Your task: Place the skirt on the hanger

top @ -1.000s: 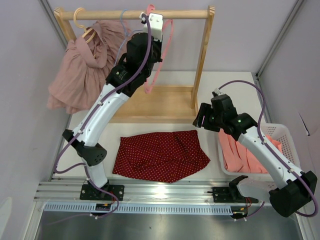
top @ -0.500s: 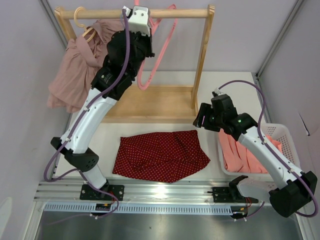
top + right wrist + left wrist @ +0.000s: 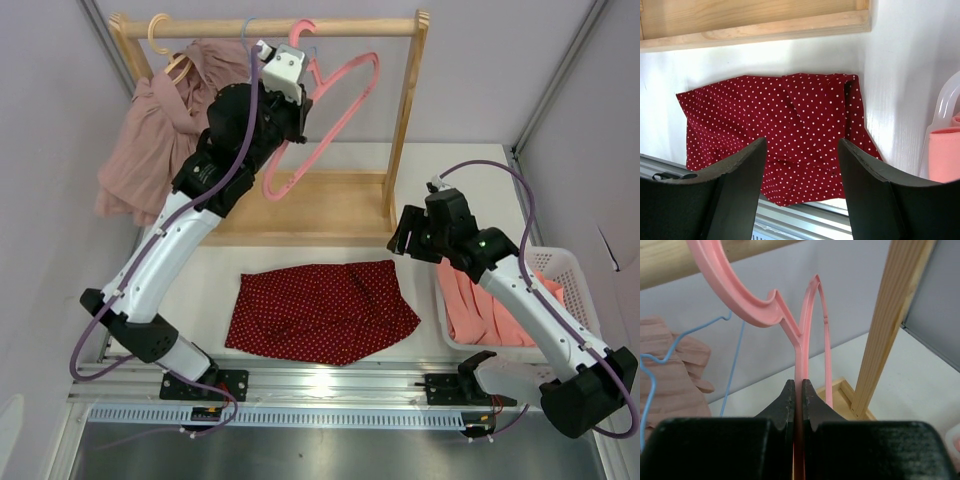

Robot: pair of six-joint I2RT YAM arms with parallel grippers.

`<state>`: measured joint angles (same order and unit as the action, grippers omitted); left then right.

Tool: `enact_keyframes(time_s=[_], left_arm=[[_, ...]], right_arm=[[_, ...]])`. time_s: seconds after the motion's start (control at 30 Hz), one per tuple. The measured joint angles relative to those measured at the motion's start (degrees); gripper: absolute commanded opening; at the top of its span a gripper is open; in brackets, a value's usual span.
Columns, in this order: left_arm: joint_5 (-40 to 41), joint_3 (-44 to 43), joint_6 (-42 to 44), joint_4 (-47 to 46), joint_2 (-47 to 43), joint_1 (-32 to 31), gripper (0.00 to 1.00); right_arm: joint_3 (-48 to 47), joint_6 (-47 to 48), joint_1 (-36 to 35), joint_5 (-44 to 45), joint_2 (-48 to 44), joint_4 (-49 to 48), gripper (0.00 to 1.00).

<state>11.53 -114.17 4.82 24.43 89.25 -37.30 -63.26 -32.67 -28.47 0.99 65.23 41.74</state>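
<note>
Skirt point(image 3: 320, 310), red w/ white dots, lay crumpled flat on the table point(image 3: 200, 280) near the front edge, touching neither arm. R gripper point(image 3: 400, 235) hung over the table just beyond the skirt's right corner, jaws spread wide, holding nothing. Basket point(image 3: 560, 265) w/ a pink cloth point(image 3: 480, 305) sat at the right. Farther back stood the wooden rack base point(image 3: 320, 205). Above it, L gripper point(image 3: 797, 385) was pinched tight on one shoulder of the pink hanger point(image 3: 798, 357), hook up against the rail point(image 3: 210, 28). A dusty-pink garment point(image 3: 150, 140) hung at the rail's left end.
</note>
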Motion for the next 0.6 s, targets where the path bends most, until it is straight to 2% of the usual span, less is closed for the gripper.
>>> enact_keyframes(time_s=[0.37,0.6], left_arm=[[-9.16,14.49,0.72,-3.87,-11.37,0.50,0.00],[-15.69,29.42,-0.39,-7.21,-21.68,0.55,0.00]], right_arm=[[0.00,0.37,0.46,0.00,-0.61,0.02,0.65],[-0.22,0.81,0.66,0.00,-2.75,0.66,0.65]])
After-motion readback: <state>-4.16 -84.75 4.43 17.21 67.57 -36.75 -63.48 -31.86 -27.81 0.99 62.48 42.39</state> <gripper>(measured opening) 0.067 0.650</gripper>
